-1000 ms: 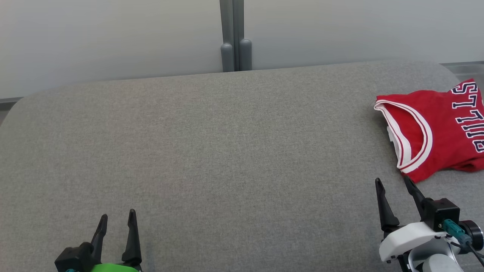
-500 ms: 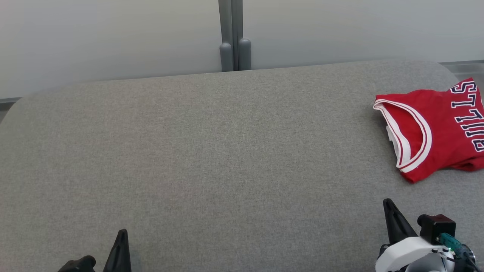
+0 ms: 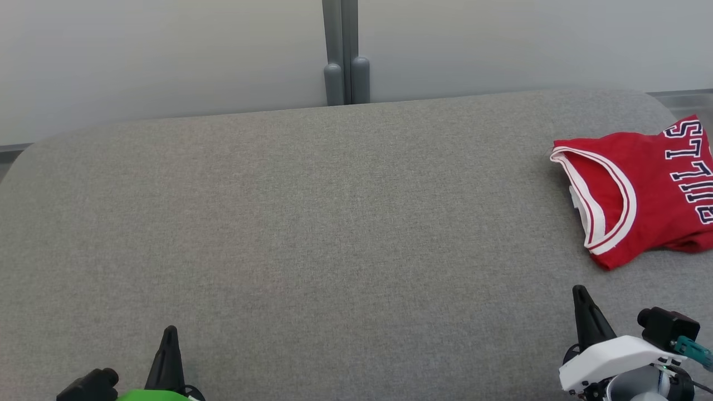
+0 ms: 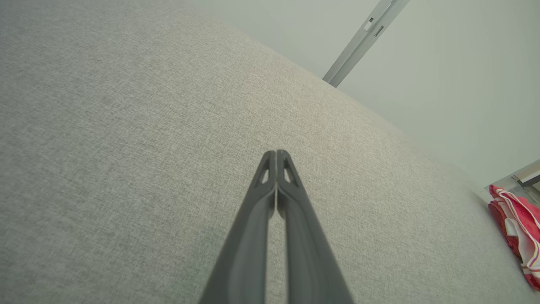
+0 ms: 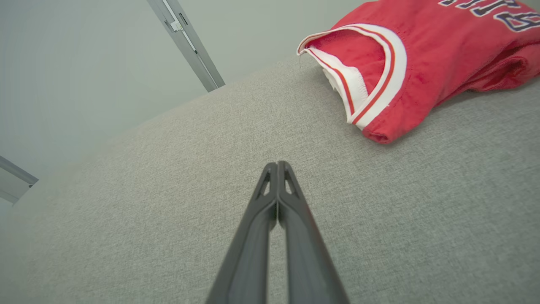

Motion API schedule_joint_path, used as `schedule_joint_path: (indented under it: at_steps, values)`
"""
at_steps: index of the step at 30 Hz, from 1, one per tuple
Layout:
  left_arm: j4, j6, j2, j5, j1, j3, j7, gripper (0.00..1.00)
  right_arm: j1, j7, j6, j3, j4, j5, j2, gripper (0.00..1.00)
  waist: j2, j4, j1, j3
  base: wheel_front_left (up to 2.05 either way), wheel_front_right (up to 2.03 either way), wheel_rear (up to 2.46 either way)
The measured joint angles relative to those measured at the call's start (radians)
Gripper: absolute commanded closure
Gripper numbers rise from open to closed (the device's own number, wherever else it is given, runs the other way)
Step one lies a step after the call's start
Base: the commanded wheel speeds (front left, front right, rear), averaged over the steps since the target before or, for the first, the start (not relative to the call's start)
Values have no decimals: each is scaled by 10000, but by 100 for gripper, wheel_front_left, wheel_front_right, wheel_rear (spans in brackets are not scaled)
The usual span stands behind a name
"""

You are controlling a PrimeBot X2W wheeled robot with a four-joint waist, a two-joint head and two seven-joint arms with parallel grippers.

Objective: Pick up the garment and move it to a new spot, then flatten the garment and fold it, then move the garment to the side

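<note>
Nearest to us, at the lower left of the head view, our left claw point(image 3: 169, 334) rises from the bottom edge with its two dark fingers pressed together into one point. Its wrist view shows the same: the left claw point(image 4: 276, 153) has its tips meeting, nothing between them, poised over bare grey fabric.

At the lower right, our right claw point(image 3: 580, 291) is likewise closed tight and holds nothing. In its own wrist view the right claw point(image 5: 277, 164) has its fingertips touching. They point toward the garment, with a strip of bare fabric in between.

Both claws stand over the near part of the bench point(image 3: 334, 223), a wide surface covered in grey woven cloth with rounded far corners.

Farther out, at the right end of the bench, lies the garment point(image 3: 652, 184), a red jersey with dark letters outlined in white. It lies folded on itself, and an opening edged in white and red bands faces left. The right edge of the head view cuts it off. From the right wrist the garment point(image 5: 422, 55) sits close ahead and to the right. From the left wrist the garment point(image 4: 517, 228) shows well apart, at the far right.

Beyond the bench stands a pale wall point(image 3: 167, 55), split by a grey upright post point(image 3: 345, 55).
</note>
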Motion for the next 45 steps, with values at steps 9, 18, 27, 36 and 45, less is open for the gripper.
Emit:
schedule_joint_path:
  at_steps: [9, 18, 27, 36, 45]
  values:
    - [-107, 0, 2, -1302, -168, 113, 351, 100, -53, 355, -2, -77, -127, 1503, 21, 100, 0, 5, 0, -2, 0, 0, 0]
    - [-234, 0, 6, -2775, -383, 217, 761, 100, -206, 750, -2, -159, -272, 3164, 58, 100, 0, 12, 0, -5, 0, 0, 0]
    - [-343, 0, 13, -3783, -523, 286, 1060, 100, -265, 1026, -2, -238, -366, 4385, 81, 100, 0, 17, 0, -7, 0, 0, 0]
    - [-412, 0, 15, -4786, -648, 355, 1319, 100, -340, 1315, -4, -303, -464, 5505, 104, 100, 0, 22, 0, -9, 0, 0, 0]
    - [-483, 0, 21, -5643, -837, 433, 1578, 100, -428, 1542, -8, -359, -560, 6537, 142, 100, 0, 27, 0, -11, 0, 0, 0]
